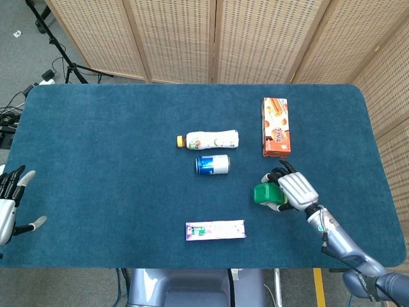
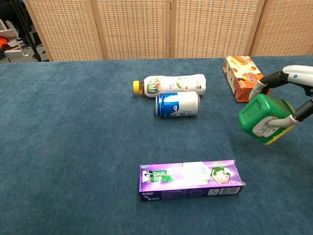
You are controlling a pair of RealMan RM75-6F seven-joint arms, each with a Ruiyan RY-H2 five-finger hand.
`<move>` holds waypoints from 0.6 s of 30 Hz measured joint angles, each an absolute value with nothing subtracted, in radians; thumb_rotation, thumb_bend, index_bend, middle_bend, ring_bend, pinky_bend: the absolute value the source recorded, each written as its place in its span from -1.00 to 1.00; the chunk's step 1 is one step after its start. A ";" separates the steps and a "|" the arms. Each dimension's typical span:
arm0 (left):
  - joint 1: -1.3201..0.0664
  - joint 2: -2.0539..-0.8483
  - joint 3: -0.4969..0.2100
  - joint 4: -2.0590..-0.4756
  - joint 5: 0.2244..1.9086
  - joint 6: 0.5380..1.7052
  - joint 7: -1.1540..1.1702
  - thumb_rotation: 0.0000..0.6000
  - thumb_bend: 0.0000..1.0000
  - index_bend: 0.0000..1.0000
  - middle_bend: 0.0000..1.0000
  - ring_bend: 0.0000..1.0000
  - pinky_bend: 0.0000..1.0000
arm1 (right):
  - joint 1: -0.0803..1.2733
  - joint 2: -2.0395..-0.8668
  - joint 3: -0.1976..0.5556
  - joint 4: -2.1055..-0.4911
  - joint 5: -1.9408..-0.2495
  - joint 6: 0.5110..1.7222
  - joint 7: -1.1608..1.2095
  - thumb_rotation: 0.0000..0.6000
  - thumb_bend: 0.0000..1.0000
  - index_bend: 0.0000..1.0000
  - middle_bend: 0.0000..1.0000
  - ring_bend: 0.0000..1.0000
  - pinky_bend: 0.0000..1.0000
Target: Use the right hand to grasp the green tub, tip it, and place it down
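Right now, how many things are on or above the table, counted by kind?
Bottles: 1, white plastic bottle
Cans: 1, blue can
Boxes: 2, orange carton, purple box
Tubs: 1, green tub, held by right hand
Total: 5

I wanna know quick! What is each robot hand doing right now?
Left hand: open, fingers apart, holding nothing.
Right hand: fingers wrapped around the green tub, holding it tilted.

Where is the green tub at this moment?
The green tub is in the right hand, tilted, on the right side of the table. It is below the orange box in the head view, right of the can.
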State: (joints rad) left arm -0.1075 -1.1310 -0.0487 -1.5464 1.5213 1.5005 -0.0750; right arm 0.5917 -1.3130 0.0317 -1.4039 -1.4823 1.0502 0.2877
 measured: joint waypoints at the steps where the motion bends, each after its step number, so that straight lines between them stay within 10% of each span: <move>1: -0.108 -1.132 -0.048 -1.548 1.522 1.500 -0.073 1.00 -1.00 -1.00 -1.00 -1.00 -1.00 | 0.585 -1.323 0.033 -1.387 -1.486 1.062 0.351 1.00 0.52 0.16 0.07 -0.56 -1.00; 18: -0.113 -1.135 -0.048 -1.549 1.514 1.485 -0.066 1.00 -1.00 -1.00 -1.00 -1.00 -1.00 | 0.493 -1.628 0.018 -0.803 -1.543 1.189 0.903 1.00 0.76 0.18 0.08 -0.56 -0.99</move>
State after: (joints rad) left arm -0.1130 -1.1353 -0.0476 -1.5487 1.5139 1.4849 -0.0658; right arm 0.4929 -1.6283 0.0176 -0.8033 -1.5430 1.1885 0.9032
